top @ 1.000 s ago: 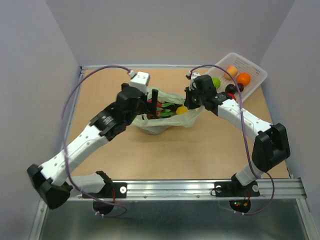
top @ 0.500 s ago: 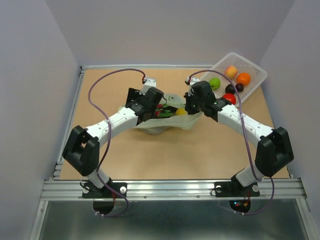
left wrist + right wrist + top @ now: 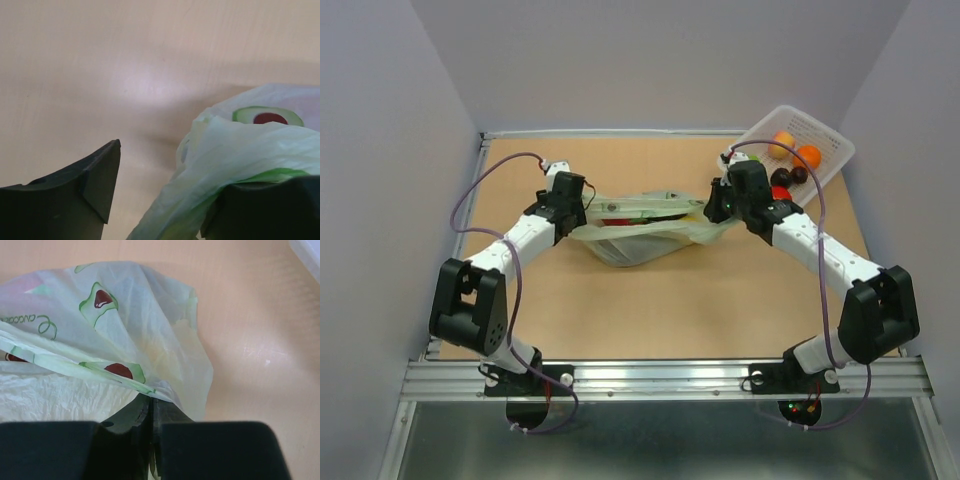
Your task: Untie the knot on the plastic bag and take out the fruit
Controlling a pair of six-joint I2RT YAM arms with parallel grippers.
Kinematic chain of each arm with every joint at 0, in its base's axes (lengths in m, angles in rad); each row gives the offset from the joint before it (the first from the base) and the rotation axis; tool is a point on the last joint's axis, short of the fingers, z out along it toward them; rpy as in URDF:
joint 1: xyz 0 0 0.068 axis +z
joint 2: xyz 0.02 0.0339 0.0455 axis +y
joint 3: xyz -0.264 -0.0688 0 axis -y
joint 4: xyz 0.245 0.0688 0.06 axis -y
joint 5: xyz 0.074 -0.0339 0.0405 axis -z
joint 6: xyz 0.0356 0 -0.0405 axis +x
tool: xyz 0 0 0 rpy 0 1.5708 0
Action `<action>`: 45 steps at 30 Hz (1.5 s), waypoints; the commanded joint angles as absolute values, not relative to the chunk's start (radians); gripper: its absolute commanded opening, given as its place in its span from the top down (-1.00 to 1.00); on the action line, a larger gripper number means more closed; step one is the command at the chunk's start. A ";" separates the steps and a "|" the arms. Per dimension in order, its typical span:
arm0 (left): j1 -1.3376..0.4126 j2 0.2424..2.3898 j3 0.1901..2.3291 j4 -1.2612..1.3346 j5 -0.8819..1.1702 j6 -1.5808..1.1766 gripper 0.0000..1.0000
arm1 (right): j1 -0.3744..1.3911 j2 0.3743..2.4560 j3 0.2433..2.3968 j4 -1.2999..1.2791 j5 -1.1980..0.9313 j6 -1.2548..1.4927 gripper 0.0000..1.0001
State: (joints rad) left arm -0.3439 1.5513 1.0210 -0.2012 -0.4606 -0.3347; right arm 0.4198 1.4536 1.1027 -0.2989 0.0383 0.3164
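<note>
The pale green plastic bag (image 3: 640, 242) lies mid-table, stretched wide between both grippers. Red and green of the fruit (image 3: 617, 219) show in its mouth; grapes and the yellow fruit are not clear. No knot shows. My left gripper (image 3: 580, 224) is at the bag's left end; in the left wrist view its jaws (image 3: 170, 170) stand wide apart, with a strip of the bag (image 3: 240, 145) lying against the right finger. My right gripper (image 3: 714, 212) is at the right end, shut on a fold of the bag (image 3: 125, 305), as the right wrist view (image 3: 151, 402) shows.
A white basket (image 3: 825, 135) stands at the back right corner with several small round fruits, orange, red, green and dark. Purple cables loop over both arms. Walls close the table on the left, back and right.
My left arm swung from above the bag down to its left end. My right gripper moved right with the film in it. The bag is now pulled flat and wide.
</note>
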 commanded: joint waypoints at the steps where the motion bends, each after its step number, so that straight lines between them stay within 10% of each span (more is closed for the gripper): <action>1: -0.296 1.416 1.000 -0.195 -0.365 -0.322 -0.22 | 0.382 1.434 1.137 -0.295 -0.041 0.237 0.68; 5: -0.307 1.316 0.988 -0.192 -0.188 -0.347 0.44 | 0.380 1.439 1.184 -0.288 -0.228 0.198 -0.30; 11: -0.310 1.198 0.980 -0.230 -0.135 -0.371 0.45 | 0.383 1.401 1.261 -0.247 -0.357 0.176 -0.60; 31: -0.311 1.085 0.896 -0.250 -0.161 -0.454 0.49 | 0.406 1.341 1.193 0.141 -0.654 0.522 -0.63; 45: -0.331 1.089 0.851 -0.181 -0.161 -0.549 0.49 | 0.750 1.469 0.947 0.064 -0.219 0.403 -0.30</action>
State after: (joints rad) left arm -0.3210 1.1149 0.8795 -0.2348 -0.1543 -0.4984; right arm 0.7280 1.4349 1.0454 0.0612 -0.3565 0.4263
